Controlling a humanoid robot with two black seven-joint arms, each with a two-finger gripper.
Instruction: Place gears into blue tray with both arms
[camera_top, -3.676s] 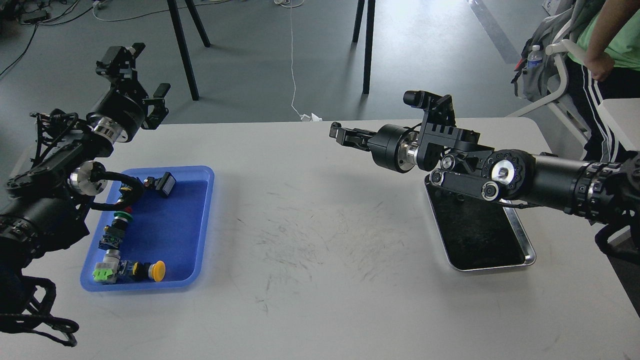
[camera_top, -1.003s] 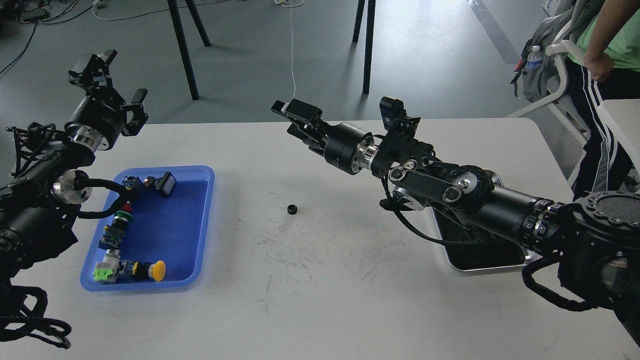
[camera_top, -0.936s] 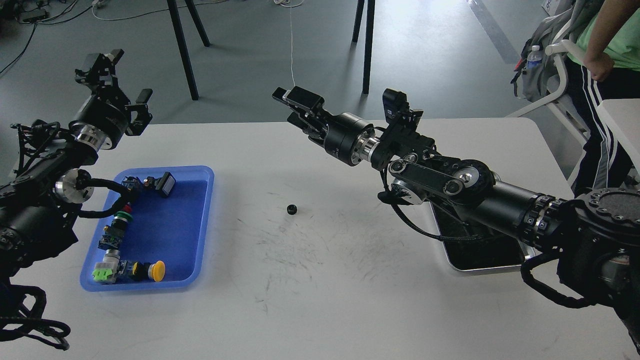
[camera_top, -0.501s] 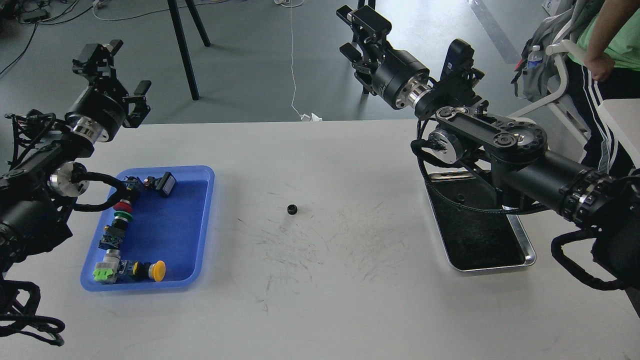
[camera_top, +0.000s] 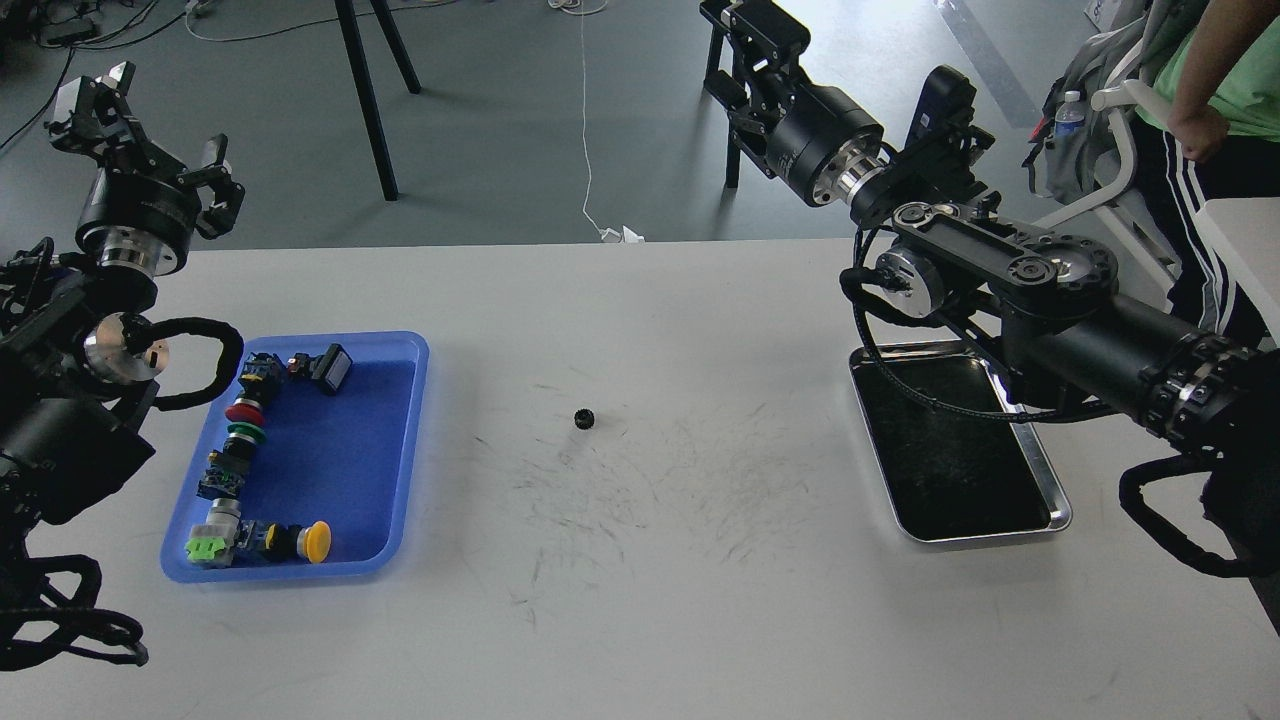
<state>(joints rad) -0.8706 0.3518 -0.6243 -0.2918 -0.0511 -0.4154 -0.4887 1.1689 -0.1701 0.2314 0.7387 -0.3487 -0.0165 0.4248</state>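
Note:
A single small black gear (camera_top: 585, 418) lies on the white table near its middle, with nothing touching it. The blue tray (camera_top: 345, 455) sits at the left, well apart from the gear. My left gripper (camera_top: 152, 125) is raised above the table's far left edge, behind the tray, open and empty. My right gripper (camera_top: 742, 55) is held high beyond the table's far edge, its fingers spread and nothing between them. Both grippers are far from the gear.
Coloured push-button switches (camera_top: 245, 415) line the blue tray's left and near sides. A metal tray (camera_top: 1052, 520) with black lining lies at the right, partly under my right arm. Black stand legs (camera_top: 365, 95) and a person (camera_top: 1205, 110) standing by a chair are behind the table.
The gear now lies on the table. My right arm has swung from over the table's middle up and back to the right. My left gripper has drifted up and to the left.

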